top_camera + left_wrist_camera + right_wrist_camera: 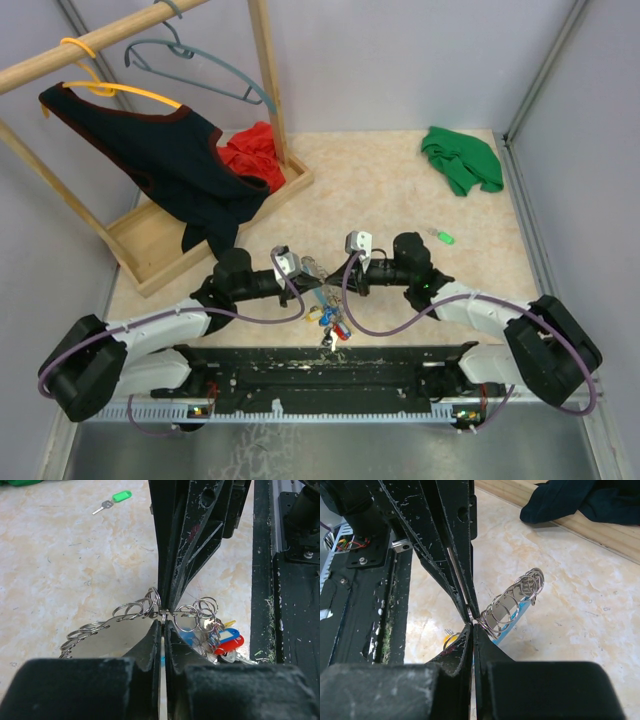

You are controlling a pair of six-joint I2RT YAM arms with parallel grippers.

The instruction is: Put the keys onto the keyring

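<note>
**Both grippers pinched on the keyring; green key lies apart**

Your left gripper (163,625) has its jaws pressed almost together, nipping a thin wire of the keyring (134,610) right at the tips. Your right gripper (472,628) is narrowed onto the same loop in the same way. The two sets of fingertips meet nose to nose above the table (380,190); you cannot tell whether they actually touch.

In the left wrist view, the silvery coils fan out from the pinch to one side of the left gripper's tips. On the other side hangs the cluster of tags (227,641), blue, yellow and red, just beside the fingers and toward the arms' bases. In the right wrist view, a light-blue segment (506,630) runs under the coils just past the right gripper's tips.

The green key (445,237) lies flat on the table, well apart from both sets of fingertips, out to the side of the right arm's wrist. You cannot pick out a red key from the red tag in the cluster.

Farther off, beyond the right gripper, a green cloth (460,160) sits by the far corner. Beyond the left gripper stands a wooden rack (268,90) with a dark garment (160,150) hanging on it and a red cloth (255,155) on its base.
</note>
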